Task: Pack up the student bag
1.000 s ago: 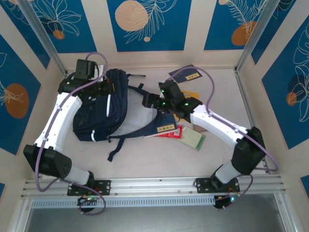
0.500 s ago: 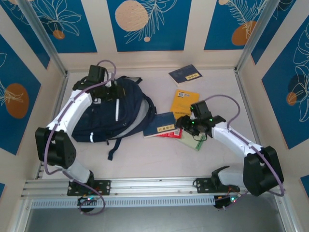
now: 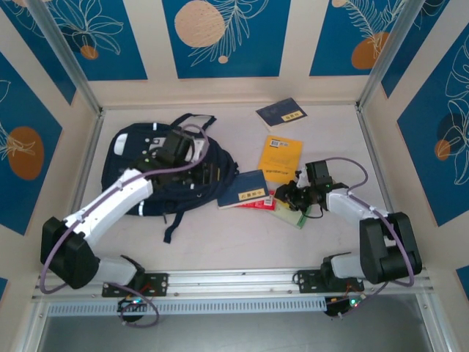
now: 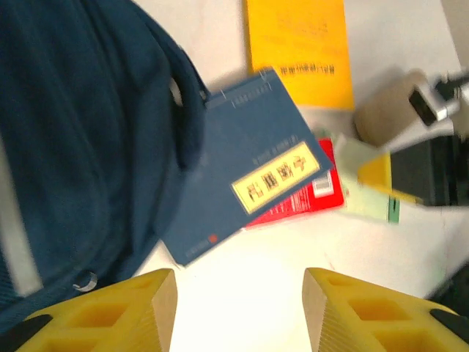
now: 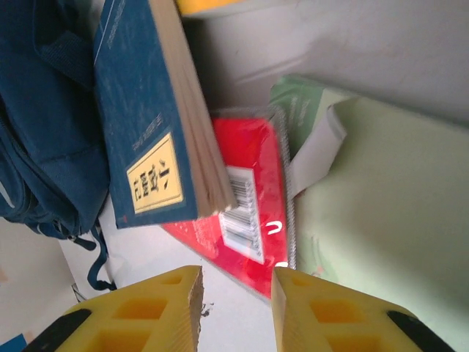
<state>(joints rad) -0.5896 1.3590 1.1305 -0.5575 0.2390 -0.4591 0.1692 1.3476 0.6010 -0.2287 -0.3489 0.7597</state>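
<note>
The table is pale, and everything lies on it. The bag is the biggest thing. It is dark blue and lies flat, just beside and behind the left claw. The left arm reaches across the bag. The right arm bends low toward the books. A strap trails out of the bag toward the arms' bases. The yellow book lies flat, well ahead of the left claw and near the right claw. The blue book has a yellow label. It lies right in front of the left claw, and one corner touches the bag's edge. It is also in front of the right claw. The far book is blue too and lies by the back wall, well apart from both claws. The green book lies just beside the right claw. The red book lies just in front of that claw, partly under the blue book and right next to the green one. The left claw's two yellow fingers stand wide apart, with bare table showing between them, and they grip nothing. The right claw's fingers are apart too, with a smaller gap, and they grip nothing.
</note>
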